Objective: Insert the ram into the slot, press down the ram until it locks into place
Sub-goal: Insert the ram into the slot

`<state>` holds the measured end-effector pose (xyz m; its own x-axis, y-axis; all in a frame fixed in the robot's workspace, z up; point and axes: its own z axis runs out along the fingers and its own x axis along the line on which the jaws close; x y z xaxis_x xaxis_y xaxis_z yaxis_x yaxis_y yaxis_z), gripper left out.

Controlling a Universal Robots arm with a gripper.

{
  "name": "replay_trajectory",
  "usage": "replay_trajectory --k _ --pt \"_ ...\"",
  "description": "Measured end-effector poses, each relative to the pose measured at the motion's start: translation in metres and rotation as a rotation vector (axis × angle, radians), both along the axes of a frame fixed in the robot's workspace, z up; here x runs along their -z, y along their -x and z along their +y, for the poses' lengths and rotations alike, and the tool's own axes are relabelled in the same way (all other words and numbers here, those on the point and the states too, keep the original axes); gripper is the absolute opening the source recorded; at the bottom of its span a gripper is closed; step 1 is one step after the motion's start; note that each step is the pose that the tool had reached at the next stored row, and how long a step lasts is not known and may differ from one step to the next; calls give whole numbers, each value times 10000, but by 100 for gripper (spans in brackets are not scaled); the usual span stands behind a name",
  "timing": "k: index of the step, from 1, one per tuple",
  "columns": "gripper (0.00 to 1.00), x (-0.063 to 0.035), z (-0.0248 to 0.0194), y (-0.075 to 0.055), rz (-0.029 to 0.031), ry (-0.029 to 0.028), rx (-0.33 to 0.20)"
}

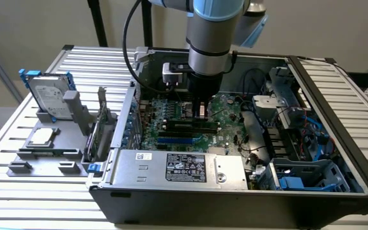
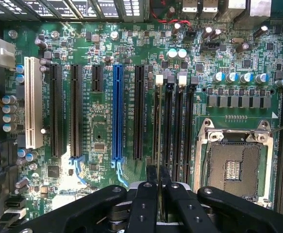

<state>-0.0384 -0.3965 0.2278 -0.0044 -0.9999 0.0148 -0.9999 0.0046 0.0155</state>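
Seemingly tight in the black gripper [image 2: 158, 177], a thin flat ram [image 2: 159, 145] edge-on above a narrow black slot [image 2: 156, 116].

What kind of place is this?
Probably a robotics lab workbench: a robot arm reaches into an open computer case on a slatted metal table, beside a grey rack holding a hard drive.

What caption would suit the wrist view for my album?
The gripper holds a thin memory stick edge-on over a black memory slot on the green motherboard.
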Motion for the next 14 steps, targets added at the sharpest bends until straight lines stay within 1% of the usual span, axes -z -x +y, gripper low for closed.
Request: replay_trajectory --k 3,4,5,10,14 --pt "13 3 0 0 0 0 0" --pt "15 3 0 0 0 0 0" --pt "21 3 0 0 -1 -2 0" --pt "21 -27 0 0 -1 -2 1" --pt "21 -28 0 0 -1 -2 0"
